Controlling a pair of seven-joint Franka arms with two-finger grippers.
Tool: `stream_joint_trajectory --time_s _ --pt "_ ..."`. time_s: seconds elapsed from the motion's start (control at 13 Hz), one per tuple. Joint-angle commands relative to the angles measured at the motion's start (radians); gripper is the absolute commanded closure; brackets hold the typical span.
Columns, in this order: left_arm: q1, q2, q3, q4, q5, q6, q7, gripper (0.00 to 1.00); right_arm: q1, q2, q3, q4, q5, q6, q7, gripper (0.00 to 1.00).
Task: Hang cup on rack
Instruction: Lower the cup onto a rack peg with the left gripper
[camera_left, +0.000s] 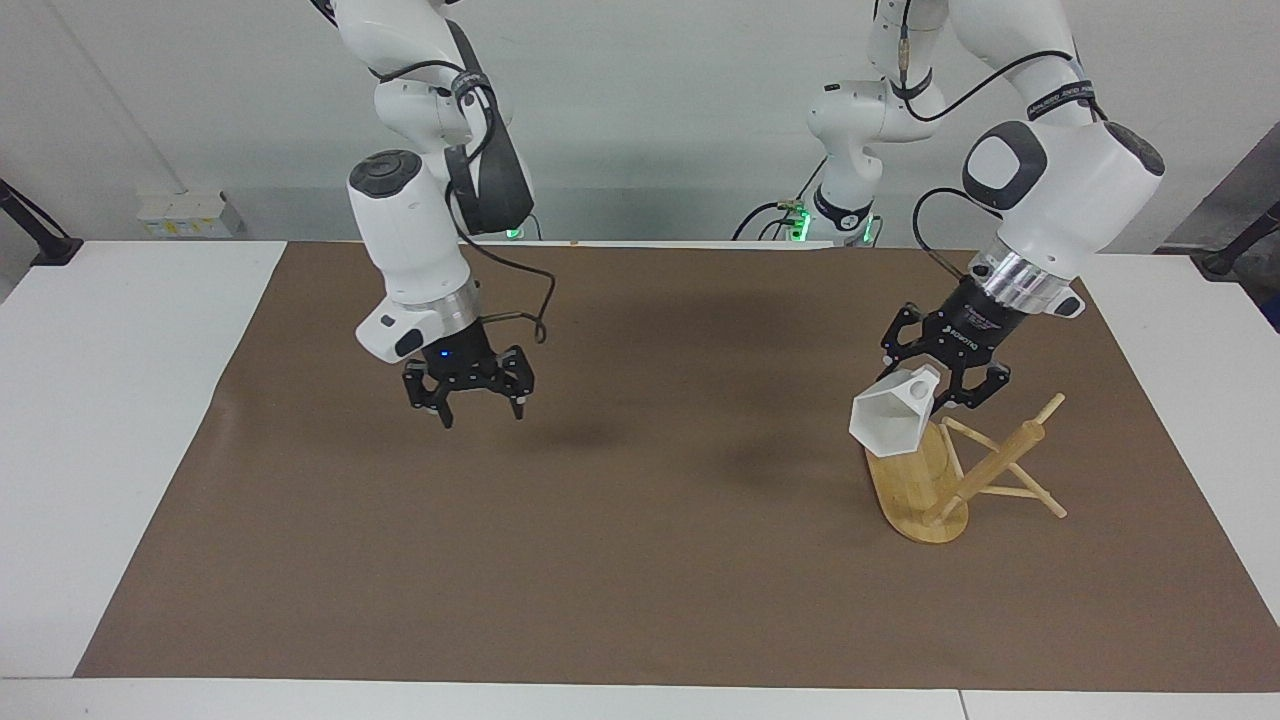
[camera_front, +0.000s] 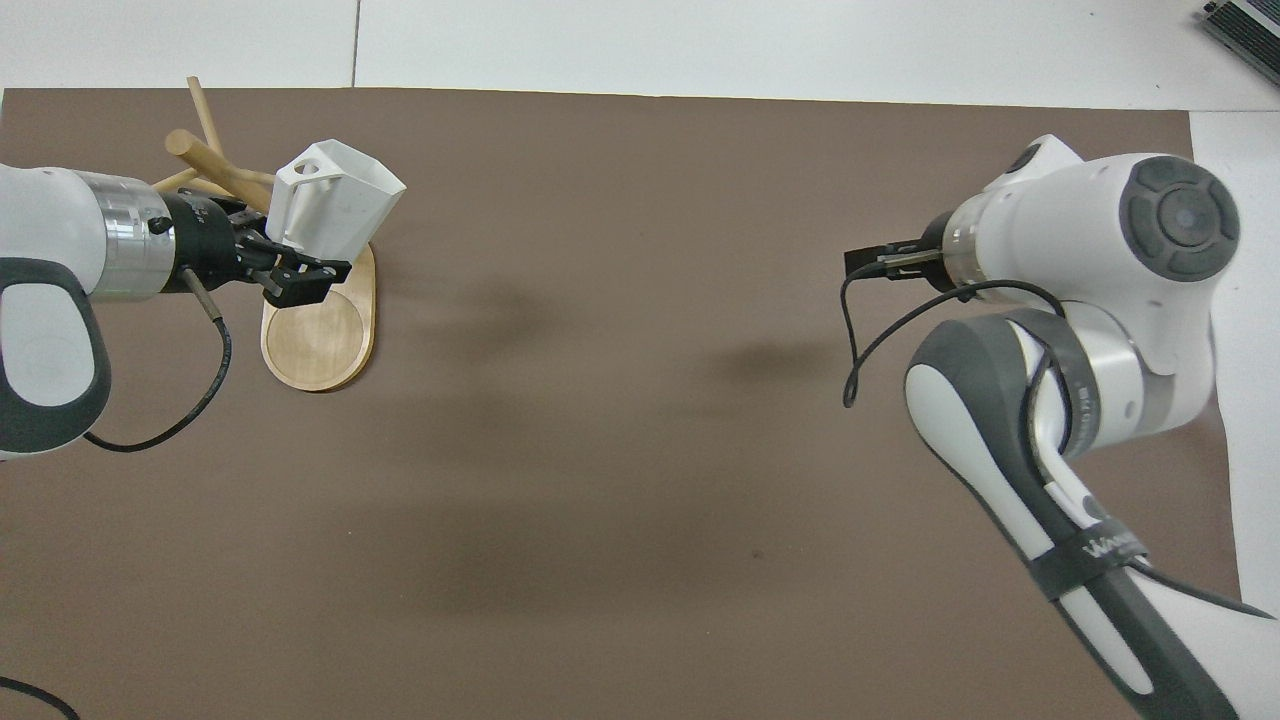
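Brown paper (camera_left: 620, 560) covers most of the white table (camera_left: 110, 400), leaving wide bare room between the two arms.

Rack (camera_left: 935, 470) stands toward the left arm's end of the table. Its post leans off the oval base, pegs angled up and outward, so a handle could slide down one.

Left gripper (camera_left: 940, 385) hangs just over the rack's base, clamped on the cup (camera_left: 892, 420) at its handle end. Cup is tilted, mouth facing away from the gripper, which keeps the handle hole free for a peg. Pegs lie just beside the cup, untouched as far as I can tell.

Right gripper (camera_left: 470, 395) moves over bare paper, fingers spread wide and empty, well apart from the rack. Pulling away.
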Motion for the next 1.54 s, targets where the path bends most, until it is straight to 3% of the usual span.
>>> stream_joint_trajectory --time_s 0.0,0.31,0.77,1.15,1.46 --pt "-0.007 0.002 0.004 -0.034 0.013 0.067 -0.102 1.00 -0.111 -0.013 0.016 0.040 -0.072 -0.123 -0.181 0.00" --pt "-0.009 0.015 0.004 -0.041 0.013 0.104 -0.172 1.00 -0.119 0.030 0.022 0.281 -0.085 -0.449 -0.163 0.00" --pt "-0.003 0.016 0.004 -0.074 0.011 0.170 -0.244 1.00 -0.122 0.027 0.022 0.456 -0.048 -0.721 -0.002 0.00" --pt "0.013 0.009 0.007 -0.095 0.011 0.167 -0.247 1.00 -0.211 0.004 -0.004 0.443 -0.037 -0.723 -0.013 0.00" --pt "0.033 0.007 0.007 -0.094 0.011 0.147 -0.242 0.97 -0.197 -0.008 0.000 0.424 -0.039 -0.717 -0.010 0.00"
